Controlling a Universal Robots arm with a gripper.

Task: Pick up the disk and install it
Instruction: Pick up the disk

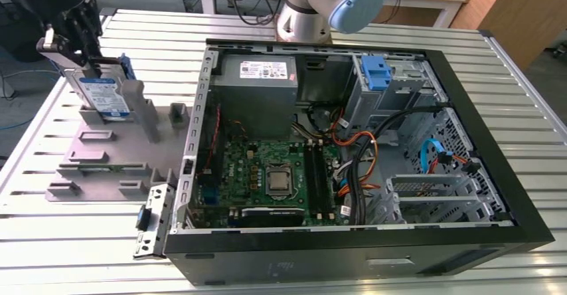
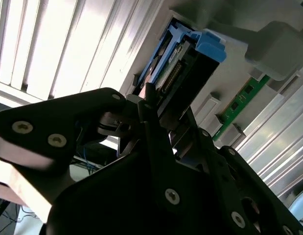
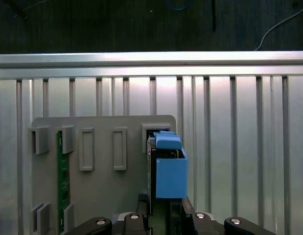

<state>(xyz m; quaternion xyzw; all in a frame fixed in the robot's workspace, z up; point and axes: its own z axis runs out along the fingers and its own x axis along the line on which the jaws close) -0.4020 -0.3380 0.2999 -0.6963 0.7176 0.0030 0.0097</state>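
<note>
The disk [image 1: 102, 96], silver with a white-and-blue label and blue rails, stands on edge in a slot of the grey fixture [image 1: 106, 142] at the exterior view's left. My gripper [image 1: 84, 66] comes down on its upper end, a black finger on each side, shut on it. In the first wrist view the disk [image 3: 168, 171] with its blue caddy end sits between my fingers at the gripper [image 3: 163, 205], over the fixture [image 3: 102, 196]. In the second wrist view the disk [image 2: 183, 63] runs away from the gripper [image 2: 161, 112].
The open computer case [image 1: 354, 255] lies at the exterior view's right, with a grey power supply [image 1: 257, 72], a motherboard [image 1: 275, 175], cables, and a blue bracket [image 1: 376, 72] in the drive bay. A green memory stick [image 3: 63, 181] rests in the fixture. The arm's base [image 1: 306, 9] stands behind the case.
</note>
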